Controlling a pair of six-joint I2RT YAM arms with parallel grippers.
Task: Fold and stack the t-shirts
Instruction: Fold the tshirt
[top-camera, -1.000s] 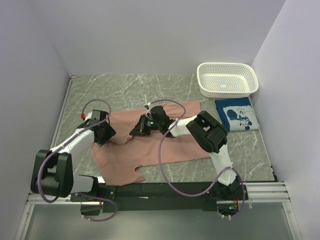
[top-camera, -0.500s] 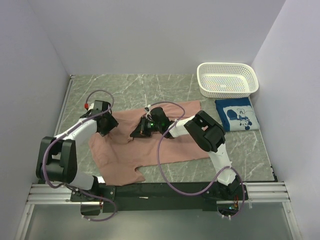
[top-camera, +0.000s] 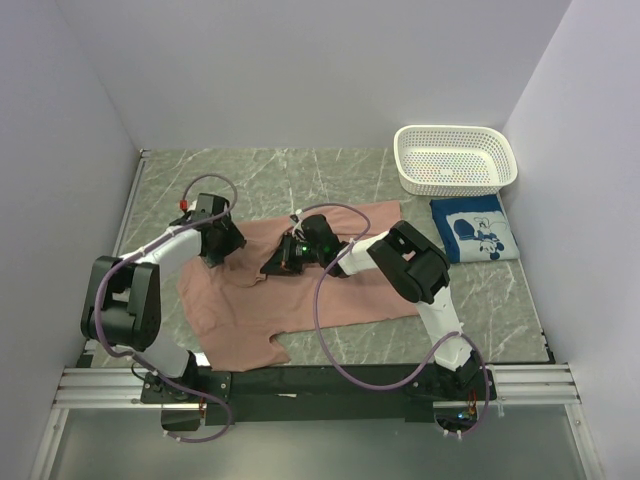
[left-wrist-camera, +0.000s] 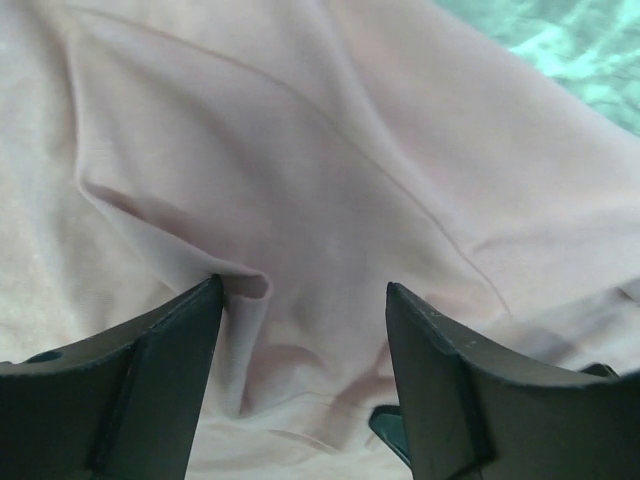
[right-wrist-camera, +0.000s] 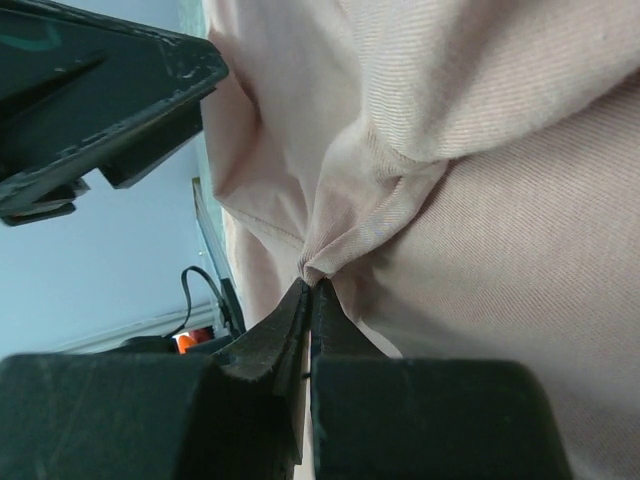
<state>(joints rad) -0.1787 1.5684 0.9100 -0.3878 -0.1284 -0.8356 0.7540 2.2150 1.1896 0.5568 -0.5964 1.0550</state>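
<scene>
The dusty-pink t-shirt (top-camera: 330, 300) lies spread and rumpled in the middle of the table. My left gripper (top-camera: 228, 246) hovers open over its far left corner. In the left wrist view the left gripper (left-wrist-camera: 303, 285) has only loose pink cloth (left-wrist-camera: 300, 150) beneath, a raised fold brushing one finger (left-wrist-camera: 160, 370). My right gripper (top-camera: 268, 268) reaches left across the shirt. In the right wrist view it (right-wrist-camera: 310, 283) is shut on a small pinch of pink cloth (right-wrist-camera: 480, 200). The blue t-shirt (top-camera: 475, 232) lies folded at the right, white print up.
A white perforated basket (top-camera: 455, 160) stands at the back right, just behind the blue t-shirt. Grey walls close in the table on the left, back and right. The marbled tabletop (top-camera: 290, 175) shows behind the pink shirt.
My left gripper has moved back and to the right along the shirt's left edge, and its jaws have widened. The right gripper has stayed put, pinching the cloth.
</scene>
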